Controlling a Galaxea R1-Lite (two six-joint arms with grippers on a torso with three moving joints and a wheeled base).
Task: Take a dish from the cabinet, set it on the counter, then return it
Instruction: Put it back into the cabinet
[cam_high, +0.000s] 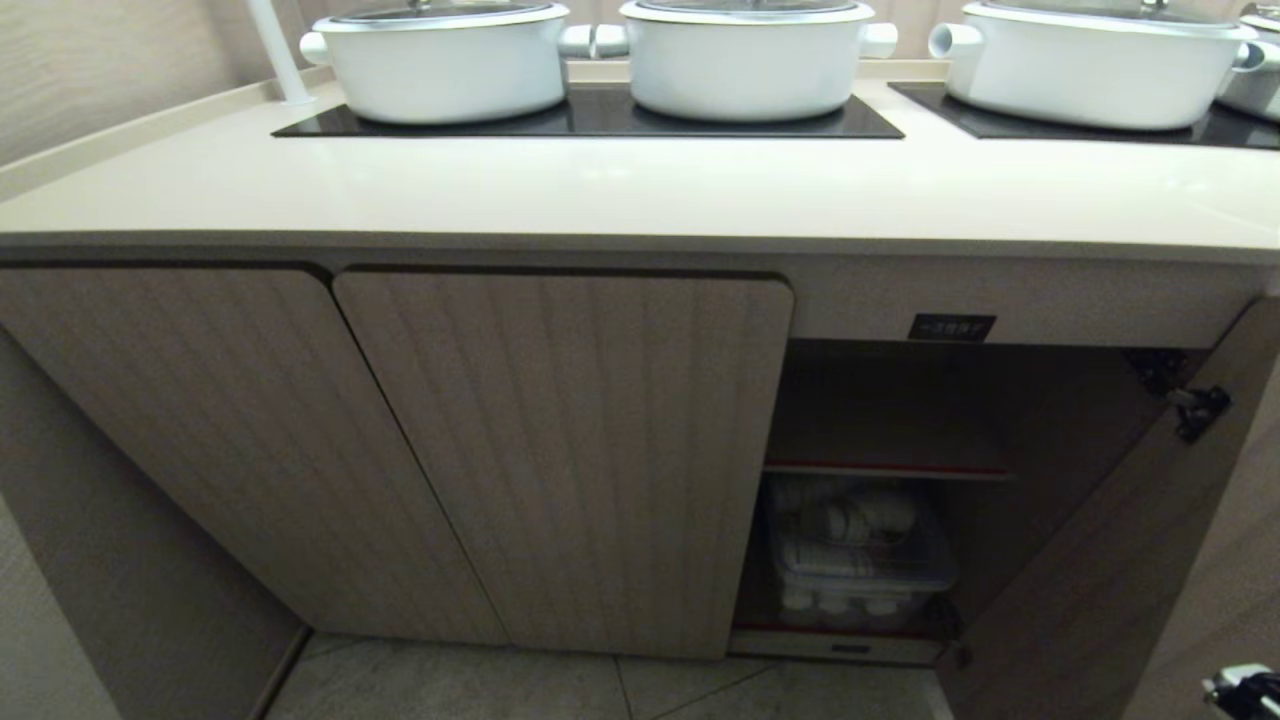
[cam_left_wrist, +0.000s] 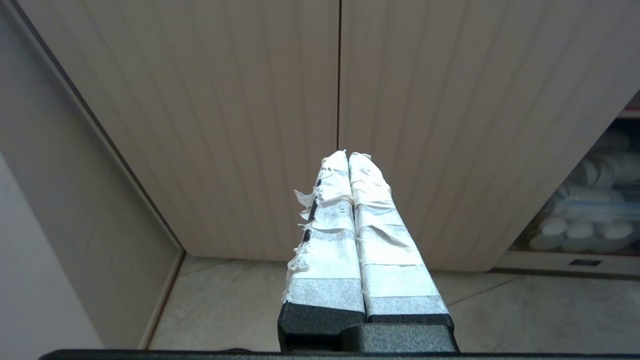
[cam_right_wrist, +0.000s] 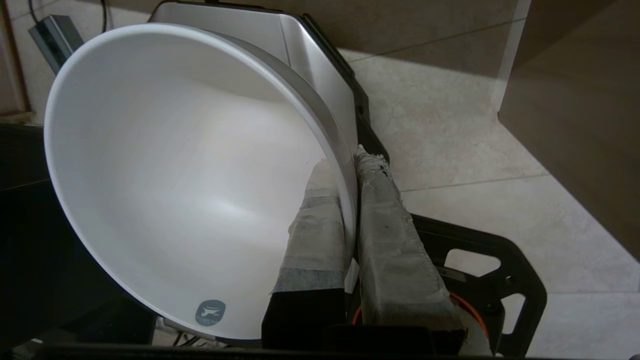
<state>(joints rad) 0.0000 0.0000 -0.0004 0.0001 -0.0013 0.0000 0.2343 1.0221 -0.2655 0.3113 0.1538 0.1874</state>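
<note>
A long cream-white table (cam_high: 620, 190) with black glass cooktop panels tops a low beige ribbed wood-grain cabinet (cam_high: 560, 450) standing on pale floor tiles. The right claw (cam_right_wrist: 350, 170) is clamped on the rim of the large plain white glossy bowl (cam_right_wrist: 180, 180), one taped finger inside the wall and one outside, holding it tilted above the floor. The left claw (cam_left_wrist: 348, 156) hangs before the closed doors, its taped fingers pressed together on nothing. The cabinet's right-hand door stands open, showing red-edged shelves (cam_high: 885, 468).
</note>
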